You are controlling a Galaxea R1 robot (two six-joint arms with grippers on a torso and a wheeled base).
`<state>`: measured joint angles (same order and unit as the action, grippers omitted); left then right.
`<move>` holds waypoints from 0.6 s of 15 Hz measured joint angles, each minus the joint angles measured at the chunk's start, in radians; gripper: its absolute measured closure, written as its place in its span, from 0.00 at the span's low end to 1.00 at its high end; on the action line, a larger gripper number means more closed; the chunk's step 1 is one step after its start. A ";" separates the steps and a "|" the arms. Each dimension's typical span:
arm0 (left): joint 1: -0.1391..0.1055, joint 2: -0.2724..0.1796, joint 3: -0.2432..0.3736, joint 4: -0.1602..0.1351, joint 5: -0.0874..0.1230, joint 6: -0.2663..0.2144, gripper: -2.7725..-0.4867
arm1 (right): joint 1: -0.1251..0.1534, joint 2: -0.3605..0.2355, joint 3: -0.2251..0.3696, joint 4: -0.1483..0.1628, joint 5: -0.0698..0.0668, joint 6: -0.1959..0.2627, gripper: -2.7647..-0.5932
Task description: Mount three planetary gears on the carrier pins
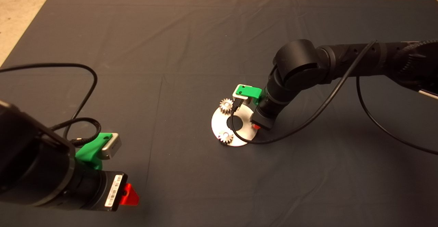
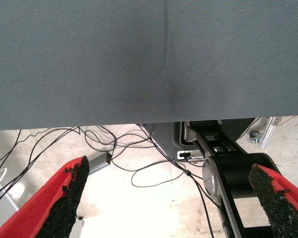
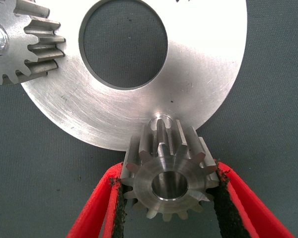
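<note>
Right gripper [image 3: 170,196] clamps gear [image 3: 170,181] beside bare pin [image 3: 161,120], apparently not seated; left gripper [image 2: 169,198] parked, fingers spread, empty.

Mat [image 1: 171,49] dark grey, plain, faint fold lines. Disc [image 3: 203,74] bright silver, brushed swirl marks. Gears – silvery-grey: [image 1: 226,105], [image 1: 226,136], [image 3: 169,181]. Gripper fingers [image 3: 243,208] red with black pads [image 3: 222,208]; green mounts [image 1: 250,92], black arms [image 1: 308,66]. Floor beyond the mat's far edge – beige.
</note>
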<state>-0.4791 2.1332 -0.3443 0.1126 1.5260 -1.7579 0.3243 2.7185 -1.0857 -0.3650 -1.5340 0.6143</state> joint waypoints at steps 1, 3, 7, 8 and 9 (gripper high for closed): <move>0.000 0.000 0.000 0.000 0.000 0.000 0.20 | 0.000 0.000 0.000 0.000 0.000 0.000 0.79; 0.000 0.000 0.000 0.000 0.000 0.000 0.20 | 0.000 0.000 -0.002 0.000 0.000 0.000 0.79; 0.000 0.000 0.000 0.000 0.000 0.000 0.20 | 0.000 0.003 -0.003 0.000 -0.003 0.000 0.79; 0.000 0.000 0.000 0.000 0.000 0.000 0.20 | 0.000 0.005 -0.003 0.000 -0.004 0.000 0.79; 0.000 0.000 0.000 0.000 0.000 0.000 0.20 | 0.000 0.006 -0.004 0.000 -0.006 0.000 0.79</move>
<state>-0.4791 2.1336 -0.3443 0.1126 1.5260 -1.7579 0.3245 2.7243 -1.0896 -0.3651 -1.5401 0.6143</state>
